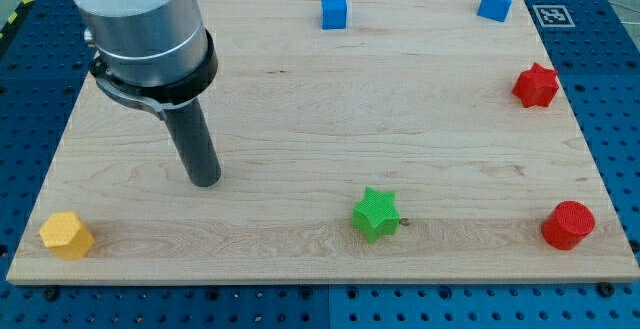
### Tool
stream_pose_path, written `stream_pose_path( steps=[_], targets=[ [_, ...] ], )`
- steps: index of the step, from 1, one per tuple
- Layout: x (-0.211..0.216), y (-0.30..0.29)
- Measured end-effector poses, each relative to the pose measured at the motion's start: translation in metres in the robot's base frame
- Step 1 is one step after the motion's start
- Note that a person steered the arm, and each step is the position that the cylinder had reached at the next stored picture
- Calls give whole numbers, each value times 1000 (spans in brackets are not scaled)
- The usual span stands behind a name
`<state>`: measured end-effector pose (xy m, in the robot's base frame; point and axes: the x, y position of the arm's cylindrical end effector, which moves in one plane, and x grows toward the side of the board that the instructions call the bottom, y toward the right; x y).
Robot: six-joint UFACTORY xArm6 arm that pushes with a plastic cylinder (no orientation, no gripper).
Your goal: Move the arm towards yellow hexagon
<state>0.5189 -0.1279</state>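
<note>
- The yellow hexagon (66, 235) is a small, squat, faceted block with no clear long axis, lying flat near the bench's (300, 109) bottom-left corner.
- No fingers here: my tip (205, 180) is a bare rod end, holding nothing, touching no block.
- My tip stands well apart from the hexagon, up and to the view's right of it.

Arm: my grey cylindrical housing (140, 19) comes in from the view's top left.
Collar: a black ring (155, 77) clamps the housing's lower edge.
Rod: dark and straight (195, 144), leaning slightly toward the view's right as it descends.
Tip: my tip (206, 181) sits directly below the collar, at the rod's lowest end.
</note>
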Motion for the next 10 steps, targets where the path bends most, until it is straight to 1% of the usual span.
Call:
stream_pose_path(
  steps=[1, 2, 4, 5, 6, 9, 10],
  targets=[
    [1, 0],
    [12, -23],
    [-6, -98],
    [2, -154],
    [3, -177],
    [93, -175],
    [97, -154]
  ],
)
